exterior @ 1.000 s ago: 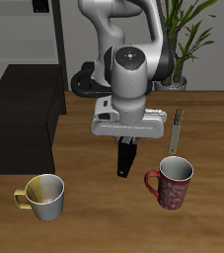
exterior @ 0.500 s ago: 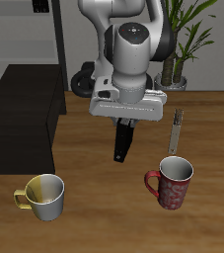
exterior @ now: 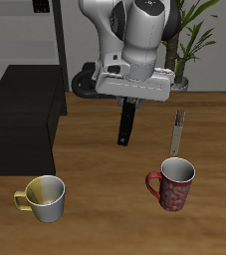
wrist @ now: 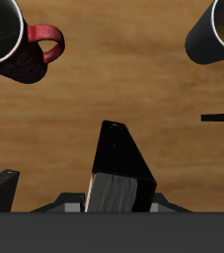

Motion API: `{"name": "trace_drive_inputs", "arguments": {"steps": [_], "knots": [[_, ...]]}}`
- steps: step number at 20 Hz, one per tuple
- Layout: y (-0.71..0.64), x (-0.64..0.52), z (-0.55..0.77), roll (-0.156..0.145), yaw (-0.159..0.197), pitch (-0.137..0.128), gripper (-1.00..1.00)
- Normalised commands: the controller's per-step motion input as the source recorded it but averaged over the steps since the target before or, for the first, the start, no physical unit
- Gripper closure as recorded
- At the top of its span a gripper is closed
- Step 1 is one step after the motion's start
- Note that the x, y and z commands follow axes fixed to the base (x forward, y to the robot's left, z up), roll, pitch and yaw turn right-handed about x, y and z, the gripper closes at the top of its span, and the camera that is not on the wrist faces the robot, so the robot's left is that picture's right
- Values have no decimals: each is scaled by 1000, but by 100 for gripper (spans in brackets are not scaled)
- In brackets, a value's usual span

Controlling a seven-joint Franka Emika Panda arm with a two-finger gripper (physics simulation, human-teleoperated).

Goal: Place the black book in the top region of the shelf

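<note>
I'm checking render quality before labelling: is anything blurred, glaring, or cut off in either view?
Exterior view: sharp, evenly lit, no glare; the black book hangs clear of the table, gripper above it. Wrist view: sharp too, but both mugs are cropped at the frame edge, and the book looks foreshortened.

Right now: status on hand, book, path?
Hand shut on black book, held above the table. Shelf top not reached yet. No obstacle seen toward it; mugs sit nearer the front edge.
</note>
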Motion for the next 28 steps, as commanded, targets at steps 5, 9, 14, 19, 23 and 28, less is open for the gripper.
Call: {"name": "trace_drive_inputs", "arguments": {"steps": [5, 9, 14, 19, 23, 28], "knots": [[50, -173, 392, -92, 55, -25, 100], [-8, -25, 224, -97, 54, -13, 100], [-210, 113, 22, -156, 59, 37, 100], [-175, 161, 11, -119, 15, 35, 100], [-13, 20, 5, -105, 34, 3, 100], [32, -156, 94, -68, 15, -2, 100]]}}
